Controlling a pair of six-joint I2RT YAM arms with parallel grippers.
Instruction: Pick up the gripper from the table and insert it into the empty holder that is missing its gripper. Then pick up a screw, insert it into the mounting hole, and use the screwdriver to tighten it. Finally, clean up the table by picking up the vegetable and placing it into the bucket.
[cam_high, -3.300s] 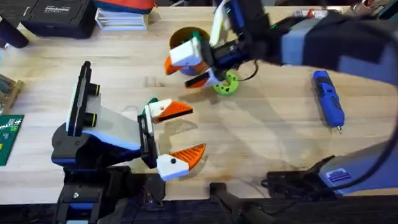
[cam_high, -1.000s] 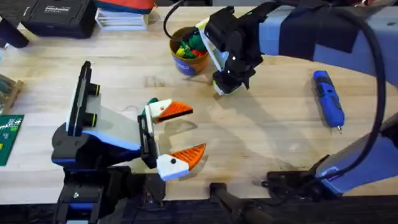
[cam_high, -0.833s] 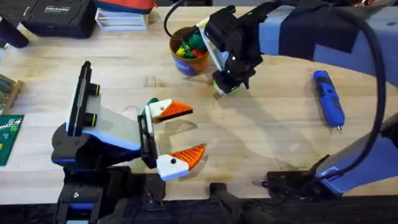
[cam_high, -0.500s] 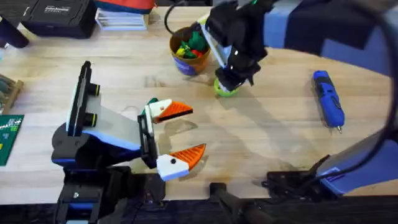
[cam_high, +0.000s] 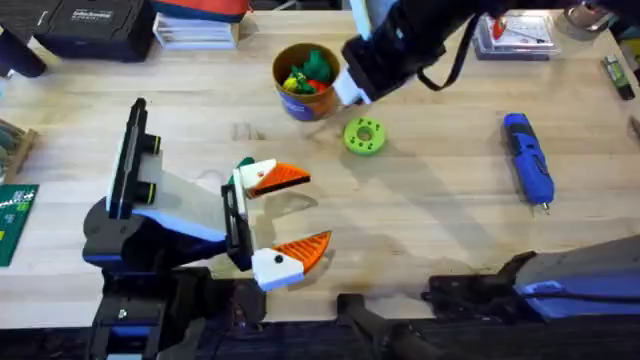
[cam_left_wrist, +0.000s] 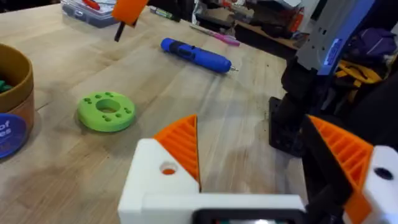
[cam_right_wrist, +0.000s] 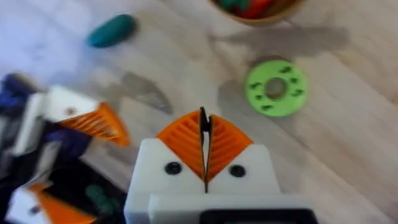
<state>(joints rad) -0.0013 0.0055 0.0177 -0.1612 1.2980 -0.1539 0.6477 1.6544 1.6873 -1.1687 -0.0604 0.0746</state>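
Lifted off the disc, the right hand rises pinched shut on a small screw, leaving the bucket filled; the left hand idles wide open above the surface.

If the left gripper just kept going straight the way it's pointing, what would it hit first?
Probably bare table. The left gripper stands open, and the lime-green disc lies off to one side, while the screwdriver lies farther ahead. Depth is hard to judge, so this is tentative.

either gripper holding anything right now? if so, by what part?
A small screw is held. The right gripper has its fingers shut on it, above the green disc. The left gripper is open and empty over the table.
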